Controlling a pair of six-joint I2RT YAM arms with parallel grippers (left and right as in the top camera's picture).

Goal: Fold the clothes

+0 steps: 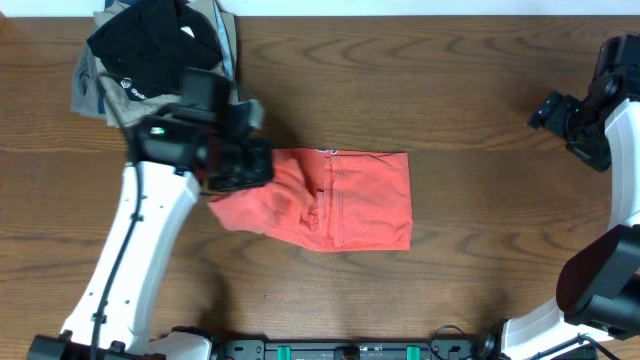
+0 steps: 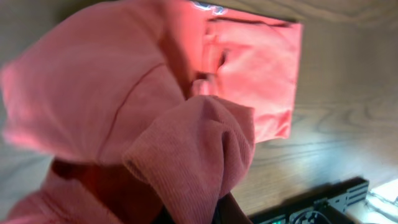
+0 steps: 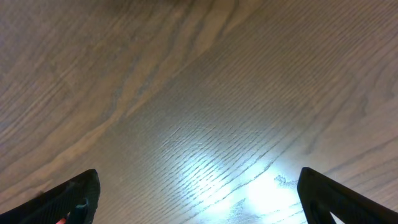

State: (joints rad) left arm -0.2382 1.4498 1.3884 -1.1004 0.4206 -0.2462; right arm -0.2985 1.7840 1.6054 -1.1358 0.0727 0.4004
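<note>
The red-orange T-shirt (image 1: 350, 200) lies partly folded in the middle of the table, a rough rectangle with a bit of white print at its top edge. My left gripper (image 1: 240, 165) is over its left end and is shut on a bunch of the shirt's cloth (image 2: 199, 155), which it holds lifted; the cloth fills most of the left wrist view and hides the fingers. My right gripper (image 1: 570, 125) is open and empty at the far right, well away from the shirt. Its wrist view shows only bare wood between its two fingertips (image 3: 199, 193).
A black folded garment (image 1: 150, 45) with a small white logo lies on a khaki-grey folded garment (image 1: 90, 90) at the back left corner, just behind my left arm. The table's front rail (image 1: 350, 350) runs along the near edge.
</note>
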